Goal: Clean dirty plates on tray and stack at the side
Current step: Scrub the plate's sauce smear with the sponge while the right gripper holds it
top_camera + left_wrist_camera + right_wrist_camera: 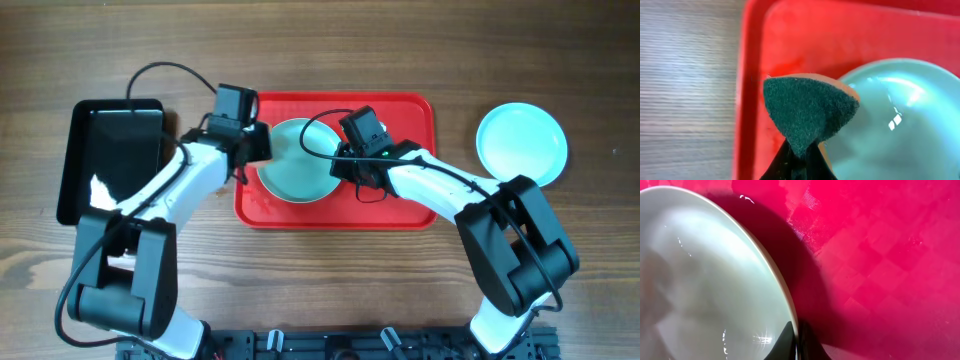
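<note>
Plate point(300, 172) on the red tray point(400, 205), flanked by two claws.
From above: second plate point(520, 143) on the table point(320, 60) right of the tray, black tray point(110, 150) at left. Only up close: left claw point(800, 160) pinching a green-faced sponge point(807, 112) at the plate's edge; right claw point(795, 342) clamped on the opposite rim.

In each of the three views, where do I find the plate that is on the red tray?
Overhead: plate at centre, on the red tray's left half.
Left wrist: plate lower right, beside the green sponge.
Right wrist: plate fills the left half, rim in the right gripper.
Shared landmark: the red tray beneath it.
</note>
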{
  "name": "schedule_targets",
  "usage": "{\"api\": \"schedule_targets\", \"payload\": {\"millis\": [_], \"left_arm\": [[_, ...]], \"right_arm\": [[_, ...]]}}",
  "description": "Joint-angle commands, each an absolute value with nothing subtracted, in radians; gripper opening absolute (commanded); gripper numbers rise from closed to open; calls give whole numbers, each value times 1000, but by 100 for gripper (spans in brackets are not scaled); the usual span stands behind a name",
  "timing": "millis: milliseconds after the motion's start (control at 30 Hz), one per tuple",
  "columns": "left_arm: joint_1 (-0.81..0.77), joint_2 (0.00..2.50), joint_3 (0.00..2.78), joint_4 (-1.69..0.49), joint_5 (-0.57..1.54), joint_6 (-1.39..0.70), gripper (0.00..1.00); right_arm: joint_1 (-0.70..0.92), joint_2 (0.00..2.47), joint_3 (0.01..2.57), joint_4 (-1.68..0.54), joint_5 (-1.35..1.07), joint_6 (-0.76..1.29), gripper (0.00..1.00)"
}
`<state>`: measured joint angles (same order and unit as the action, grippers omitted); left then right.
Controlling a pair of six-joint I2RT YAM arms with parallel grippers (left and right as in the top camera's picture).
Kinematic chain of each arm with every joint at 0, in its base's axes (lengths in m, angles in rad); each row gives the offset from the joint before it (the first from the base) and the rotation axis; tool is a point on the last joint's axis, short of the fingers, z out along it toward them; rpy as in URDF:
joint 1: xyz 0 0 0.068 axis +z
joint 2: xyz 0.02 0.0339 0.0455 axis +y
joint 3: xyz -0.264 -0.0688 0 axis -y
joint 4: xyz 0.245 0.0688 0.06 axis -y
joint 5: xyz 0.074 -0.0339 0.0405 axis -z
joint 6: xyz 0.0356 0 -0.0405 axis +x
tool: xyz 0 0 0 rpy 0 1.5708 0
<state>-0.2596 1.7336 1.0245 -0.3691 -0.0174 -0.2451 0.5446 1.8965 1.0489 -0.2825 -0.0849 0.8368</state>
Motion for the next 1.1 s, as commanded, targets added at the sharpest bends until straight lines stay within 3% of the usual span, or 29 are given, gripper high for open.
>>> {"api": "schedule_targets", "payload": {"millis": [0, 367, 733, 1067], "left_arm": [[-312, 1715, 1014, -369, -35, -266, 4], [-422, 1714, 1014, -289, -35, -296, 4], [-421, 1821, 1014, -326, -36, -344, 4], [-365, 1844, 1014, -452, -184, -345, 4]], "right_arm": [[531, 1990, 989, -327, 7, 853, 4], [531, 1990, 989, -317, -1, 848, 4], [531, 1990, 989, -314, -4, 841, 4], [531, 1990, 989, -315, -4, 838, 4]]}}
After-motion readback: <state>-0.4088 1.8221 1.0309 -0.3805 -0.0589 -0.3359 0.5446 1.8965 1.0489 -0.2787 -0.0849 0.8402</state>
